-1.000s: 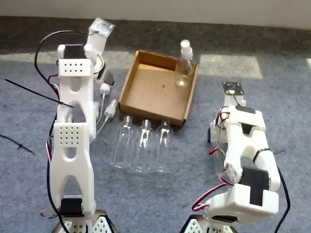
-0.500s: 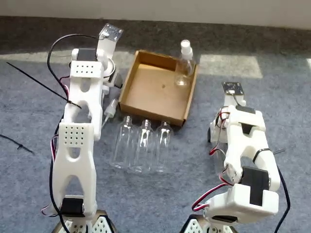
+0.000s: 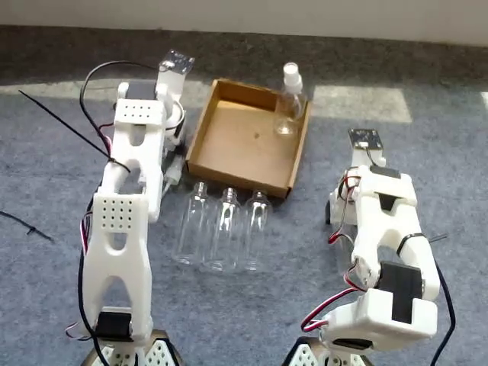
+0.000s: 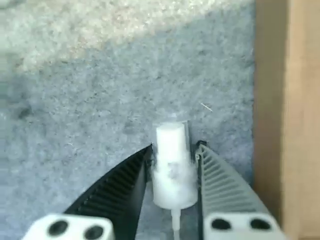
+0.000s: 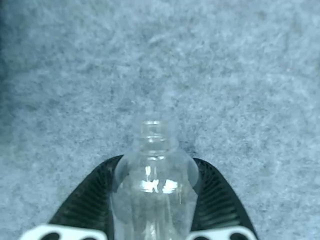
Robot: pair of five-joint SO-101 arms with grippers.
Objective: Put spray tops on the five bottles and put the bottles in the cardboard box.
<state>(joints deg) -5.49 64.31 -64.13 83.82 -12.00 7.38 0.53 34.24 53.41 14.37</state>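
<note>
Left end effector [image 4: 174,150] clenched spray top [image 4: 171,167] at 9 o'clock of cardboard box [image 3: 200,136] | three uncapped bottles [image 3: 225,229] lay on bench at its 6 o'clock | box held one capped bottle [image 3: 288,103], 1 o'clock corner | right end effector [image 5: 156,162] gripped open bottle [image 5: 152,200], neck pointing past the fingertips, roughly 4 o'clock from spray top.

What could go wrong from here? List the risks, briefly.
1. The left gripper pinches the spray top by its narrow body; it could tilt or slip during mating.
2. The right gripper clasps a smooth, uncapped bottle, which may twist under pressing.
3. The cardboard box lies close beside the left gripper; a swing could nudge it.
</note>
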